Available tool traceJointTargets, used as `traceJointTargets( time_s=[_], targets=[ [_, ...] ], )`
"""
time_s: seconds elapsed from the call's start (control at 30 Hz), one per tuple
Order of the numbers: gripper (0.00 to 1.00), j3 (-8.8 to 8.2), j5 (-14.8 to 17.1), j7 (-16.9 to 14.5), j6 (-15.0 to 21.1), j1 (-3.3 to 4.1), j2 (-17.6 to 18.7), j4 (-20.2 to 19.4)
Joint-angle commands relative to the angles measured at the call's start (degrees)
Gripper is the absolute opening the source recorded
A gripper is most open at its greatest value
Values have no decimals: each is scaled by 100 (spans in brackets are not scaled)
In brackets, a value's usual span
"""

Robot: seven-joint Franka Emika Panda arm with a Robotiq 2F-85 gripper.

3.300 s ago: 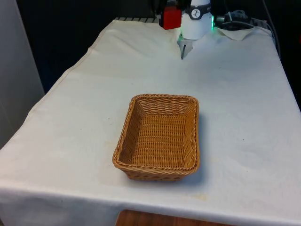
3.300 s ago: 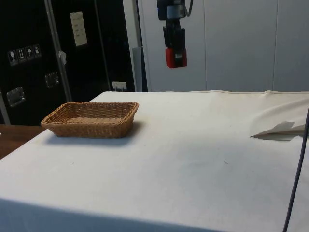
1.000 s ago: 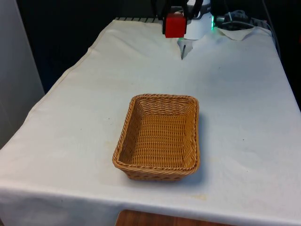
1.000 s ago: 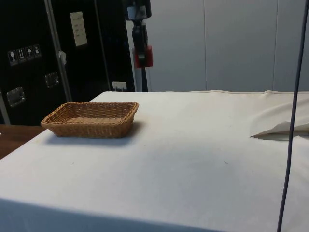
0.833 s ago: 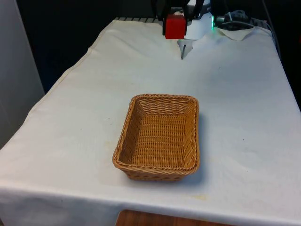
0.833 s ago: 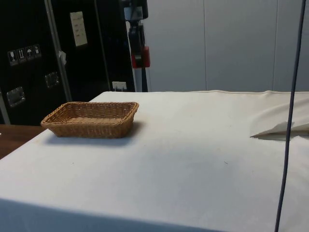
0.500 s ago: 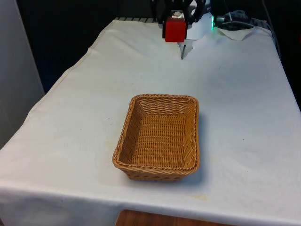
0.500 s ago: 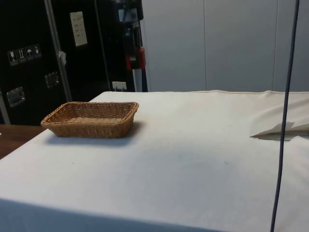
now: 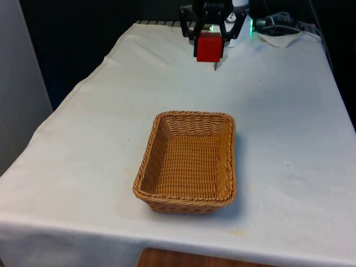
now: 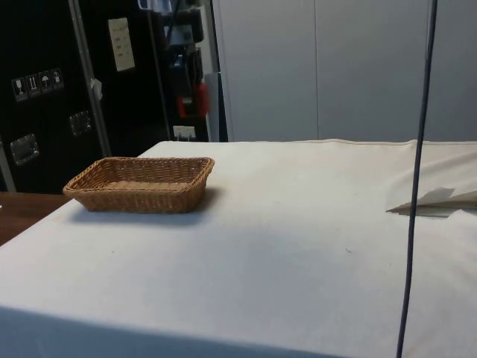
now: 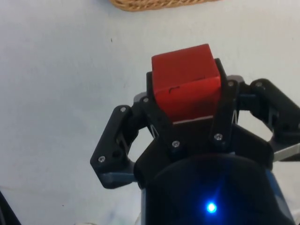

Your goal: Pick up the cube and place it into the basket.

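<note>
My gripper [image 9: 208,47] is shut on a red cube [image 9: 208,47] and carries it in the air above the far part of the table. In the side view the cube [image 10: 192,101] hangs high, above and just beyond the far rim of the wicker basket [image 10: 140,183]. The wrist view has the cube [image 11: 186,81] clamped between the two black fingers [image 11: 151,101], with the edge of the basket [image 11: 154,4] ahead of it. The basket [image 9: 189,162] stands empty in the middle of the table, nearer the front edge.
White cloth [image 9: 100,128] covers the whole table. A crumpled fold of cloth [image 10: 436,200] lies at the robot's end, and a thin dark cable [image 10: 416,179] hangs down across the side view.
The gripper has carried the cube towards the basket and a little lower. In the side view it went from well right of the basket to just past its far rim.
</note>
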Motion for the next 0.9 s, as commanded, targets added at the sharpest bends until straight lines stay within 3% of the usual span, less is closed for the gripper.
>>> traceJointTargets(
  time_s=[0.0, 0.57, 0.87],
  targets=[
    [1, 11, 46, 29, -11, 0, 80, 74],
    [1, 46, 183, 212, -6, 0, 756, 745],
    [1, 74, 218, 350, 6, 34, 1008, 968]
  ],
)
